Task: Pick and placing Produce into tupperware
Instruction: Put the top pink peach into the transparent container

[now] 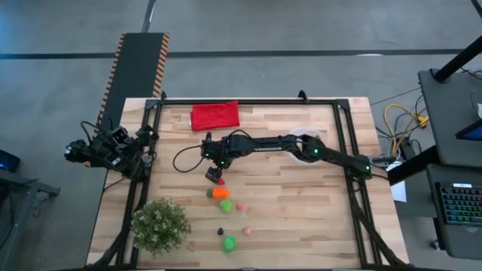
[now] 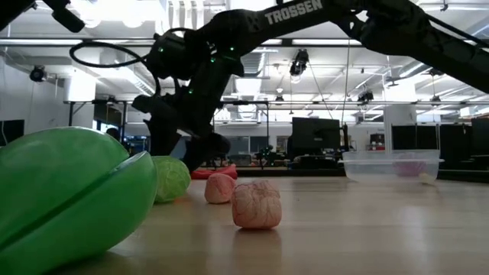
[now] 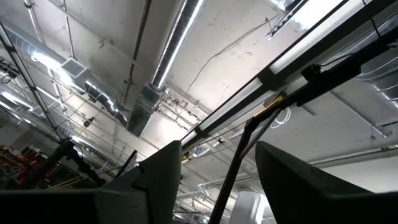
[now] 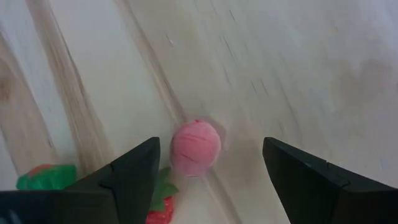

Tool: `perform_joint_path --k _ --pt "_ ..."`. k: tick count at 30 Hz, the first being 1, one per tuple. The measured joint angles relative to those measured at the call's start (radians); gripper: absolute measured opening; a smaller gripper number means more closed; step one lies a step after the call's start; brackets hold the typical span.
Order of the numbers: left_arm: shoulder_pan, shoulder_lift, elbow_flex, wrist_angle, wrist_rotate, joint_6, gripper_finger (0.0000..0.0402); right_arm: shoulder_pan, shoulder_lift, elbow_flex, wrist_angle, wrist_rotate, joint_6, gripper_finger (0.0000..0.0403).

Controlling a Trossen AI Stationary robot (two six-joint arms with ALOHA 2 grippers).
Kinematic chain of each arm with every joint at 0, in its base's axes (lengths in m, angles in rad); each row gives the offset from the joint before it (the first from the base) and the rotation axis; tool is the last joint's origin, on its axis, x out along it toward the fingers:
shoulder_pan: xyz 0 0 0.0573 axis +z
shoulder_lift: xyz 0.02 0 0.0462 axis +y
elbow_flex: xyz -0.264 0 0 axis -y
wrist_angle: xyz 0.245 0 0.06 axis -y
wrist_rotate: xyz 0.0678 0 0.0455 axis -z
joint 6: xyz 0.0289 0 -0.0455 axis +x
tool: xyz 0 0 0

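My right gripper (image 4: 210,149) points steeply down, open, just above the table at its middle left (image 1: 215,175). A small pinkish-red round piece of produce (image 4: 196,147) lies on the wood between its fingers, untouched. A red strawberry with green leaves (image 4: 158,208) lies right beside it. More produce sits nearer the front edge: an orange piece (image 1: 221,193), a green one (image 1: 226,205), pink ones (image 1: 239,206) and a larger green one (image 1: 229,243). The clear tupperware (image 2: 391,164) stands on the table under my right arm (image 1: 299,135). My left gripper (image 3: 217,168) is open, off the table's left side, pointing at the ceiling.
A red cloth (image 1: 215,115) lies at the far edge. A bushy green potted plant (image 1: 160,224) stands at the near left corner. A dark cable loops above the table by my right wrist (image 1: 184,156). Bare wood stretches over the table's near right part.
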Motion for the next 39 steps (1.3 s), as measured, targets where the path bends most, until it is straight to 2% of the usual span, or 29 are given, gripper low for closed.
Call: perform_joint_path --k 10,17,25,39 --pt "0.000 0.000 -0.003 0.000 -0.002 -0.002 0.0192 0.003 0.016 0.000 0.023 0.003 -0.003 0.0274" --pt "0.000 0.000 -0.003 0.000 -0.003 -0.002 0.0192 0.017 0.027 0.002 0.018 0.039 -0.063 0.0232" --pt "0.000 -0.001 -0.003 0.000 -0.003 -0.001 0.0192 0.038 0.029 0.001 0.020 0.072 -0.220 0.0187" --pt "0.000 0.000 -0.003 -0.006 0.000 0.000 0.0192 0.058 0.030 0.001 0.024 0.080 -0.309 0.0166"
